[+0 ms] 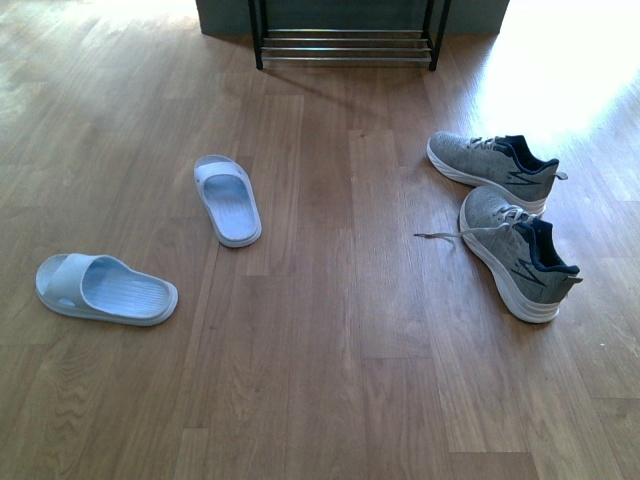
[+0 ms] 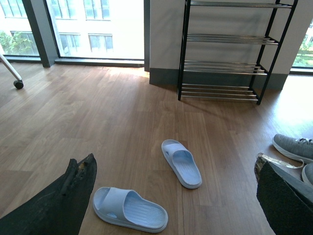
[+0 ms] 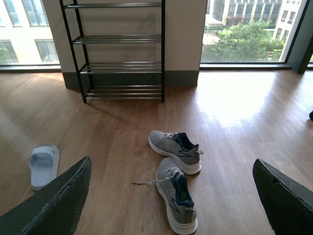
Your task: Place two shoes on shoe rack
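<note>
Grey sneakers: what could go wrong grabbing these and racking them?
Near sneaker has a loose lace trailing on the floor; it may snag or drag. Far sneaker sits close, so a grasp could bump it. Shoe rack has thin, gapped bars; a shoe might slip.

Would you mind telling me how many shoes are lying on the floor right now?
4. The far slide and near slide lie on the left; the far sneaker and near sneaker, its lace trailing, lie on the right. The shoe rack holds none in view.
</note>
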You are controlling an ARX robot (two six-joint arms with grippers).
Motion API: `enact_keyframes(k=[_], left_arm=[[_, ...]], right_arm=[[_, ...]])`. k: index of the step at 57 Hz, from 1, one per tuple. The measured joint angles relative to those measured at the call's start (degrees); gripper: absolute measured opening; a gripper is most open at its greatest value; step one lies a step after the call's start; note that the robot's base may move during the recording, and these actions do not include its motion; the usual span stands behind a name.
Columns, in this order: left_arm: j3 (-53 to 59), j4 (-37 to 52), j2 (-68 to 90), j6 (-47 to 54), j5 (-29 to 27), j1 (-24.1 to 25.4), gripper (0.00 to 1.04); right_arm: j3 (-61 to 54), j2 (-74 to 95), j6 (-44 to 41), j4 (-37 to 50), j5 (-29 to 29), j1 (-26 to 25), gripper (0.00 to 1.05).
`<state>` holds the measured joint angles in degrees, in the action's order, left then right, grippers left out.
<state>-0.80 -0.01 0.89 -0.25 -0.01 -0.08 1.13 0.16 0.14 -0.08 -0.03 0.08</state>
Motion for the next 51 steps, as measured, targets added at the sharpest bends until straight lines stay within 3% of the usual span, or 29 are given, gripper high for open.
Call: enact_keyframes(k=[51], left_arm=[[0.0,0.0,0.0,0.0,0.0,0.0,0.95]], right_arm=[[0.0,0.0,0.0,0.0,0.0,0.0,0.96]])
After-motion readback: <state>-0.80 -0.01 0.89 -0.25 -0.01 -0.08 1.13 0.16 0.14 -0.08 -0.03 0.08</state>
